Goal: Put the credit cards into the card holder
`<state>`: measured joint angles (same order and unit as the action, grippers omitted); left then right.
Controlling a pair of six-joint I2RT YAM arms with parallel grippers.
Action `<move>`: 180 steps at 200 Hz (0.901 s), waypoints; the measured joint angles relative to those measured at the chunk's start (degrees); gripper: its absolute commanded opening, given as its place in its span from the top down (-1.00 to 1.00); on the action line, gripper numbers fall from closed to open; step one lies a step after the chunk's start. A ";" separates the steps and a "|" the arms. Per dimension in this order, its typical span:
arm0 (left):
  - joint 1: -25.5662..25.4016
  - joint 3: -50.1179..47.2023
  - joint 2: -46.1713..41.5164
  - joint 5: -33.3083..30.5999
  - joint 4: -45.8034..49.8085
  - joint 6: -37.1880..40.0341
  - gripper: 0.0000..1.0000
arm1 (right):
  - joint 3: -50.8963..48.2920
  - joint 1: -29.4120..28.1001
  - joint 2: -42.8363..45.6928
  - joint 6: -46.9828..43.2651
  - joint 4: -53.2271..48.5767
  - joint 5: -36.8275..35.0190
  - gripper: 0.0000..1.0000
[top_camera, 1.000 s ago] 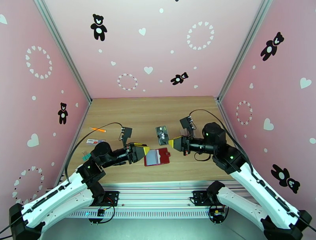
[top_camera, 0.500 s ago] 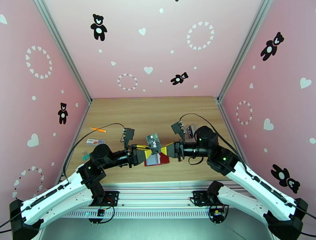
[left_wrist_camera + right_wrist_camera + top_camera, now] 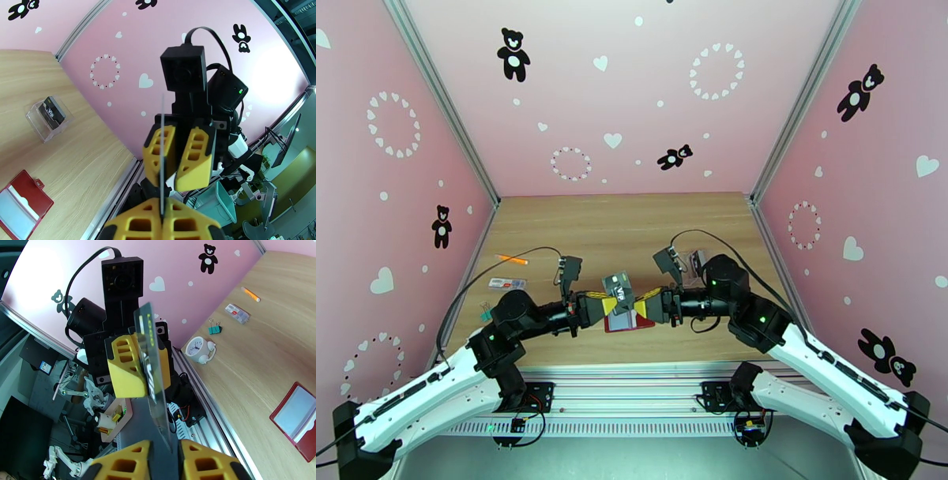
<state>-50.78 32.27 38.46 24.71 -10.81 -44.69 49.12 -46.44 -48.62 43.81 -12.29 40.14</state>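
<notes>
Dark card (image 3: pixel 618 290) pinched by left fingers (image 3: pixel 130 224), right fingers (image 3: pixel 118 465) slightly spread around it, above card holder (image 3: pixel 629 324)

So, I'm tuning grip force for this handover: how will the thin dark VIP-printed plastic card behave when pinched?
The thin dark card looks stiff: its edge runs straight, unbent, out of the left gripper. Probably light, since it is a mere line edge-on. Its face shows a sheen, so it may be slippery and pivot in a small pinch.

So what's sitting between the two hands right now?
A dark credit card spans the gap between the left hand and the right hand, raised above the open card holder. This is clearest in the top view.
</notes>
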 measured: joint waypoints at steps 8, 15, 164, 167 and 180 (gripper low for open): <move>0.00 0.00 -0.33 0.02 0.33 -0.02 1.00 | 0.07 0.00 0.24 -1.03 -0.28 0.04 0.35; 0.00 0.00 -0.50 0.24 0.70 -0.15 1.00 | 0.26 0.00 0.39 -1.79 -0.59 0.28 0.35; -0.04 -0.02 1.16 7.91 2.16 -3.23 1.00 | 4.00 0.00 -1.81 -5.38 -1.25 2.97 0.37; -0.04 -0.02 1.16 7.91 2.19 -3.23 1.00 | 4.00 0.00 -1.86 -5.35 -1.18 2.99 0.37; -0.04 -0.02 1.18 7.91 2.19 -3.23 1.00 | 4.00 0.00 -1.95 -5.25 -1.18 2.93 0.37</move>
<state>-50.83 32.25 39.64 32.62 -8.62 -47.92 53.12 -46.44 -50.57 38.57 -13.47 43.07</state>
